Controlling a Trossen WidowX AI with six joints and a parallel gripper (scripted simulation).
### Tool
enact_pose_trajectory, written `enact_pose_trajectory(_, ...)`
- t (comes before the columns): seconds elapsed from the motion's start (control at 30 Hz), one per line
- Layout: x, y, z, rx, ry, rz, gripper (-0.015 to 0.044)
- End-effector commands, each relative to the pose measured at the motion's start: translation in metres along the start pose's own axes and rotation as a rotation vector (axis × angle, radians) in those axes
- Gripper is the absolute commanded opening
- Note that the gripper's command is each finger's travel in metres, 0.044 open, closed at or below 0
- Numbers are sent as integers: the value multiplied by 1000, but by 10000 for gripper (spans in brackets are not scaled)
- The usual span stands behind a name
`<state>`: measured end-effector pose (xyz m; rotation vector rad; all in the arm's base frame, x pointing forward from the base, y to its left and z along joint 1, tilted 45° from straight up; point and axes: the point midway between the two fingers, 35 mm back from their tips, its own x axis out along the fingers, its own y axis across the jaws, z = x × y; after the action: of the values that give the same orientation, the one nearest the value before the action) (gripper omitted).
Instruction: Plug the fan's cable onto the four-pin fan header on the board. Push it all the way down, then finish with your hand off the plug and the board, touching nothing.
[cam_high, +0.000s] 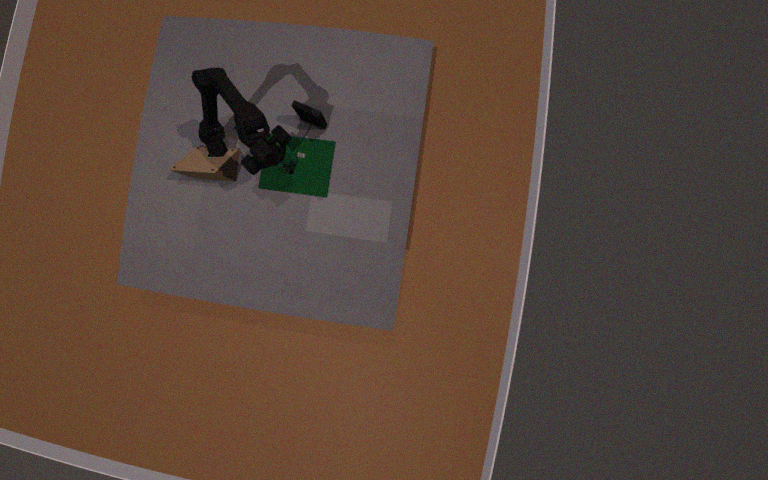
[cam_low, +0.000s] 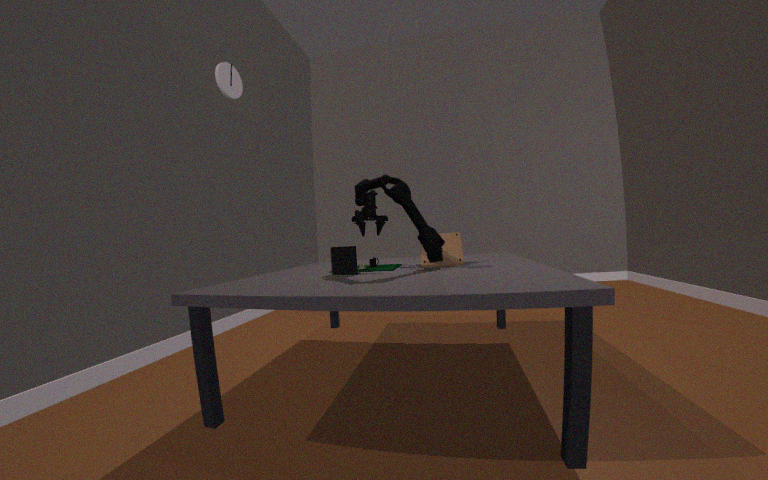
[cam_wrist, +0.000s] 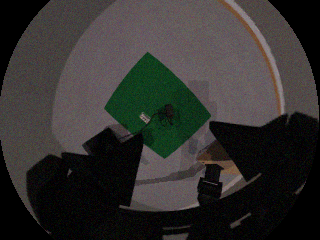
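The green board (cam_high: 308, 178) (cam_low: 387, 266) (cam_wrist: 150, 87) lies flat on the grey table (cam_high: 254, 260) (cam_low: 464, 283). On it are a small white part (cam_high: 300, 154) (cam_wrist: 143, 118), which looks like the four-pin header, and a small black upright piece (cam_high: 289, 168) (cam_low: 373, 261) (cam_wrist: 168, 112), which looks like the plug. A thin cable runs towards the black fan (cam_high: 309, 113) (cam_low: 343, 259) at the board's edge. I cannot tell where the cable ends. My gripper (cam_high: 266, 157) (cam_low: 370, 230) (cam_wrist: 176, 131) is open and empty. It hangs well above the board, pointing down, touching nothing.
The arm stands on a tan wooden mount (cam_high: 198, 164) (cam_low: 453, 247) beside the board. A pale rectangle (cam_high: 349, 217) is marked on the table on the far side of the board from the fan. The table edge runs well away from the fan.
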<state>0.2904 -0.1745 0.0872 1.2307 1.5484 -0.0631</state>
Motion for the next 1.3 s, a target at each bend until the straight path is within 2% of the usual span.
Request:
enact_pose_trajectory(0.0,-5,-5,12,19,8,2,440)
enact_pose_trajectory(0.13,8,-4,13,18,13,3,440)
enact_pose_trajectory(0.4,93,-3,8,16,52,11,440)
enact_pose_trajectory(1.27,127,-2,7,16,53,12,440)
